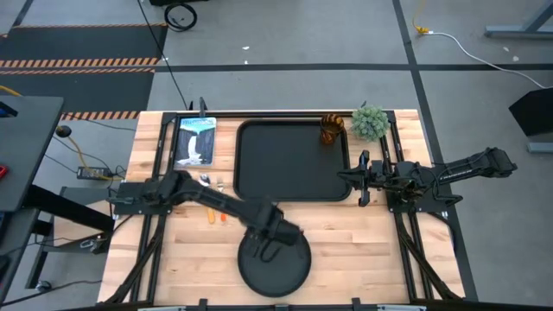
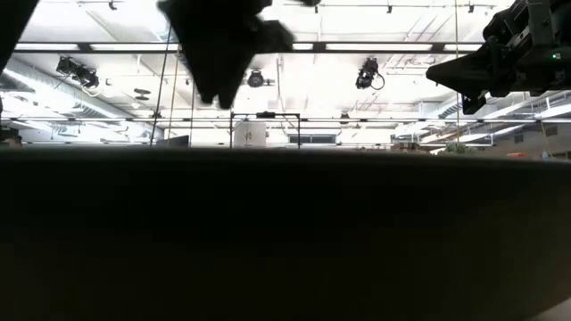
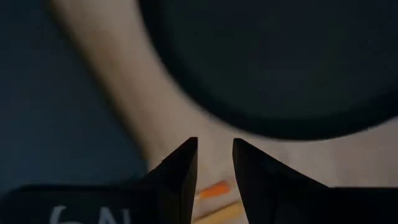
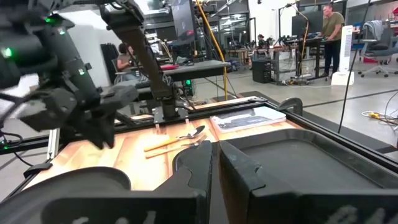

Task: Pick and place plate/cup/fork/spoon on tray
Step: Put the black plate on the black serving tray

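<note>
The round black plate [image 1: 275, 261] lies flat on the wooden table near its front edge. My left gripper [image 1: 266, 245] hangs above the plate's far rim, narrowly open and empty. The right wrist view shows it [image 4: 99, 134] clear above the plate [image 4: 62, 186]. The black tray [image 1: 294, 160] lies at the middle far side. The amber cup [image 1: 333, 130] stands in its far right corner. The fork and spoon [image 1: 213, 197] lie side by side on the table left of the tray. My right gripper [image 1: 360, 178] is shut beside the tray's right rim.
A green potted plant [image 1: 370, 121] stands just right of the cup. A blue and white packet [image 1: 194, 140] lies left of the tray's far end. In the low view a dark mass [image 2: 285, 241] fills the lower half. People stand in the room beyond the table.
</note>
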Robot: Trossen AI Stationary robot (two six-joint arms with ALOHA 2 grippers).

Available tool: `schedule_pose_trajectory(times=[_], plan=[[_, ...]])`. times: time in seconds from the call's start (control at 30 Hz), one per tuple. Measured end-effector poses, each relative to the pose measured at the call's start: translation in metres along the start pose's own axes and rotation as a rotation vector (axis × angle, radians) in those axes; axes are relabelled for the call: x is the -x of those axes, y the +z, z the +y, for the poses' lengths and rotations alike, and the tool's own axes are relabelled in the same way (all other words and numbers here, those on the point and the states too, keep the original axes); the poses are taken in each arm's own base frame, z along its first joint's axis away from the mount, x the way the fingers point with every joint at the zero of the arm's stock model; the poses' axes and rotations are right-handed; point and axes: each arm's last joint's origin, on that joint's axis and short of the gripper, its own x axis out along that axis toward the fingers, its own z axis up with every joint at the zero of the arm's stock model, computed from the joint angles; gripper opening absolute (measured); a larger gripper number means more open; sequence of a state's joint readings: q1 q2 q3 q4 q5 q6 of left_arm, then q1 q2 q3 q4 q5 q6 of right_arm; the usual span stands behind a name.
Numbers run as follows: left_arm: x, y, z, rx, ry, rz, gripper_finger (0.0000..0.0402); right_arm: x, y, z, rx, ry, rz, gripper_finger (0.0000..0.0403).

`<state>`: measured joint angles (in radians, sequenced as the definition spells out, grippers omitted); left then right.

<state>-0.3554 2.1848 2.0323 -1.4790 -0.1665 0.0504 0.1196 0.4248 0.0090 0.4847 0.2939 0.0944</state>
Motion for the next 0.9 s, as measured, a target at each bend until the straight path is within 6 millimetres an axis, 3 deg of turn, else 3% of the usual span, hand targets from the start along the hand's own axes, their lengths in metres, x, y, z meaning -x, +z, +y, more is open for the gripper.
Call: schedule_pose_trajectory(times=[0.13,0.4,0.73,0.9], plan=[[-0.01,-0.019,-0.02,0.069,0.162,0.085,0.011,0.0,0.0,0.0,0.0,0.001,-0.001,0.0034],[-0.024,-0.063,-0.048,0.229,0.212,0.048,0.0109,0.0,0.0,0.0,0.0,0.0,0.0,0.0034],[-0.015,-0.123,-0.044,0.521,0.14,-0.301,0.0071,0.0,0.0,0.0,0.0,0.0,-0.001,0.0034],[-0.024,-0.135,-0.042,0.713,0.002,-0.49,0.005,0.0,0.0,0.0,0.0,0.001,0.0,0.0034]])
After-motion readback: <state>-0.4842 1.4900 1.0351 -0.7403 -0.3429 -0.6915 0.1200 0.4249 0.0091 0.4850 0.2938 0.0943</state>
